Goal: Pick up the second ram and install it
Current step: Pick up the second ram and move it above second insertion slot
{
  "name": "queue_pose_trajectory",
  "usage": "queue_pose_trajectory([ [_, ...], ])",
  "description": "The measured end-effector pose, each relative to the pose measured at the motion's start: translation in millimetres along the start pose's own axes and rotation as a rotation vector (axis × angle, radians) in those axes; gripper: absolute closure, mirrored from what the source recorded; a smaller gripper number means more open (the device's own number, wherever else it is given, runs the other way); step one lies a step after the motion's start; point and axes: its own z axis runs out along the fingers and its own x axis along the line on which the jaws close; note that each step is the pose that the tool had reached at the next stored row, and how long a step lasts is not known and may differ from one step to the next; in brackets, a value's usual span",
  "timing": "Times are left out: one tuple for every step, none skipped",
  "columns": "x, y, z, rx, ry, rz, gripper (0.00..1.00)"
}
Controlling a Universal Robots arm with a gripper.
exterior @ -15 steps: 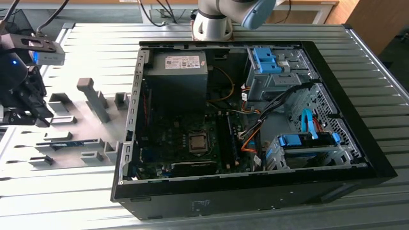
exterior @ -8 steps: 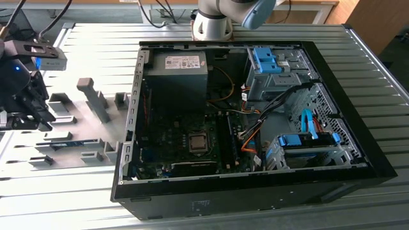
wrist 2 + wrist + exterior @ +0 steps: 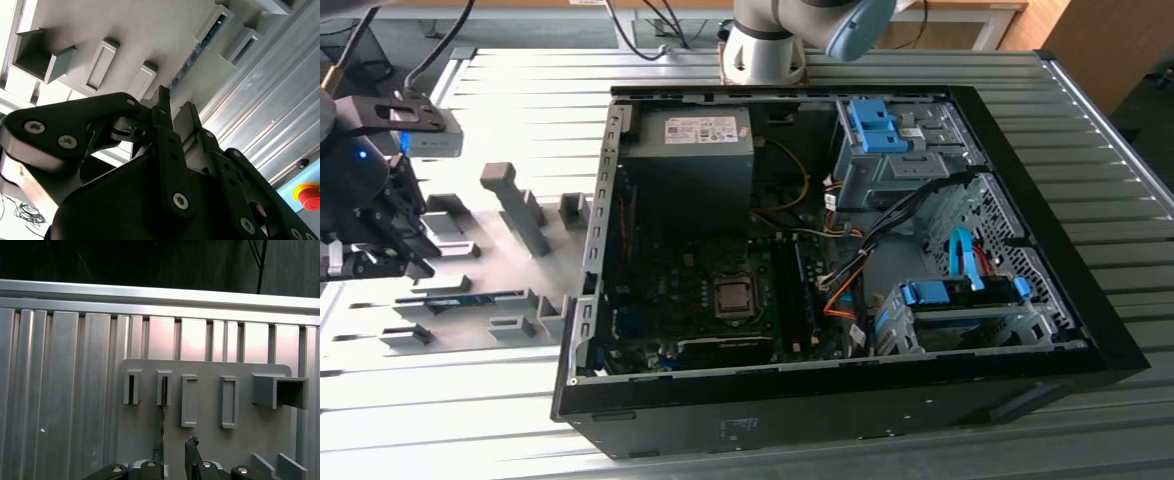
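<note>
The black two-fingered gripper (image 3: pixel 174 449) hung over the grey slotted holder plate (image 3: pixel 215 445), its jaws spread with nothing between them. Just past its fingertips (image 3: pixel 158 446) stood the second ram (image 3: pixel 163 412) — a thin green circuit-board stick, edge-on in its slot. In the first wrist view it lined up with one finger, not the gap — so I judged that centring over it and pinching squarely mattered most. Right beside the holder plate lay the open black computer case (image 3: pixel 854 400).

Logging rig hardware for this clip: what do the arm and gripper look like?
The arm is silver-grey with a pale blue joint cap. The gripper is black, built of jointed links with silver screw heads and two slim fingers.
</note>
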Motion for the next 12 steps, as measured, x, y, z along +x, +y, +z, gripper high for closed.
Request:
queue_pose_trajectory([
  [0.2, 0.0, 1.5, 0.0003, 0.0, 0.0, 0.69],
  [0.5, 0.0, 3.1, 0.0004, 0.0002, 0.0, 0.69],
  [0.8, 0.0, 4.5, 0.0003, 0.001, 0.0, 0.69],
  [1.1, 0.1, 5.9, 0.0002, 0.0025, 0.0, 0.69],
  [1.4, 0.0, 7.2, 0.0001, 0.004, 0.0, 0.69],
  [1.7, 0.0, 8.9, 0.0001, 0.0046, 0.0, 0.69],
  [2.1, 0.0, 10.6, 0.0003, 0.0049, 0.0, 0.69],
  [2.5, 0.0, 12.1, 0.0004, 0.0049, 0.0, 0.69],
  [2.9, 0.0, 13.1, 0.0003, 0.0051, 0.0, 0.69],
  [3.3, 0.0, 13.8, 0.0003, 0.0054, 0.0, 0.69],
  [3.8, 0.0, 14.2, 0.0002, 0.0057, 0.0, 0.69],
  [4.1, 0.1, 14.6, 0.0004, 0.0058, 0.0, 0.69],
])
